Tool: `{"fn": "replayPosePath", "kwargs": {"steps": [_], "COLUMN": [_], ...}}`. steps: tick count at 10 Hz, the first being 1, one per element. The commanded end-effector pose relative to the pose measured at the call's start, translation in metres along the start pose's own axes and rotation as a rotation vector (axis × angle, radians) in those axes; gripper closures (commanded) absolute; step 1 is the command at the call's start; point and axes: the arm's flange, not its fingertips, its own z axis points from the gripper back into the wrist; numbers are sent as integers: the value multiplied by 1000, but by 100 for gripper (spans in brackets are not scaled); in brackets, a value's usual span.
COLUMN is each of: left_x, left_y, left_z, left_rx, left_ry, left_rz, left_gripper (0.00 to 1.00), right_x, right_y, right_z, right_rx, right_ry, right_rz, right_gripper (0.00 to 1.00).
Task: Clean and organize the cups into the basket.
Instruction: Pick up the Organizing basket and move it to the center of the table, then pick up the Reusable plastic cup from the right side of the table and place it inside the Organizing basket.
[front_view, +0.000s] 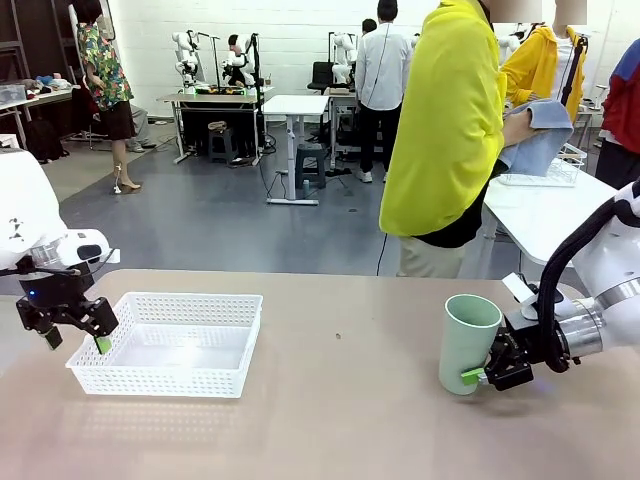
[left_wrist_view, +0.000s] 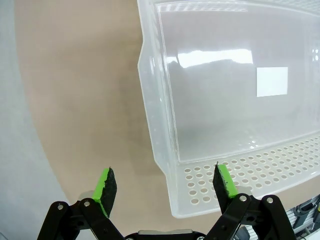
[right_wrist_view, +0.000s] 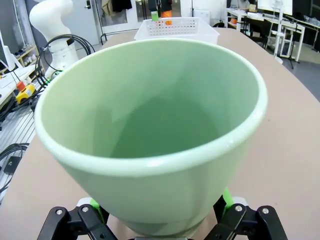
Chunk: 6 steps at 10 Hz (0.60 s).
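Observation:
A pale mint green cup stands on the table at the right, leaning slightly. My right gripper is open around its base, one green pad on each side. In the right wrist view the cup rises between the spread fingers of the right gripper, its mouth facing the camera. The white perforated basket sits at the left with nothing in it. My left gripper hangs open over its left end. In the left wrist view the left gripper straddles the basket's corner wall.
A person in a yellow top stands at the table's far edge, holding a blue cloth. Bare tabletop lies between the basket and the cup. In the right wrist view the basket shows beyond the cup.

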Motion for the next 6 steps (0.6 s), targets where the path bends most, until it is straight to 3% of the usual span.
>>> {"fn": "replayPosePath", "kwargs": {"steps": [1, 3, 4, 5, 6], "left_x": [13, 19, 22, 24, 24], "left_y": [-3, -5, -3, -3, -2], "left_z": [-9, -22, -27, -28, -28], "left_rx": [-11, -13, -21, -20, -23], "left_ry": [-17, -10, -9, -5, -4], "left_rz": [16, 35, 33, 40, 38], "left_gripper": [0, 0, 11, 56, 68], "right_x": [-1, -1, -2, -2, -2], "right_y": [-7, -7, -6, -6, -6], "right_z": [-7, -7, -6, -6, -5], "right_rx": [-4, 12, 26, 34, 37], "right_ry": [-18, -30, -32, -34, -36], "right_rz": [11, 28, 46, 51, 52], "right_gripper": [0, 0, 3, 59, 62]}}
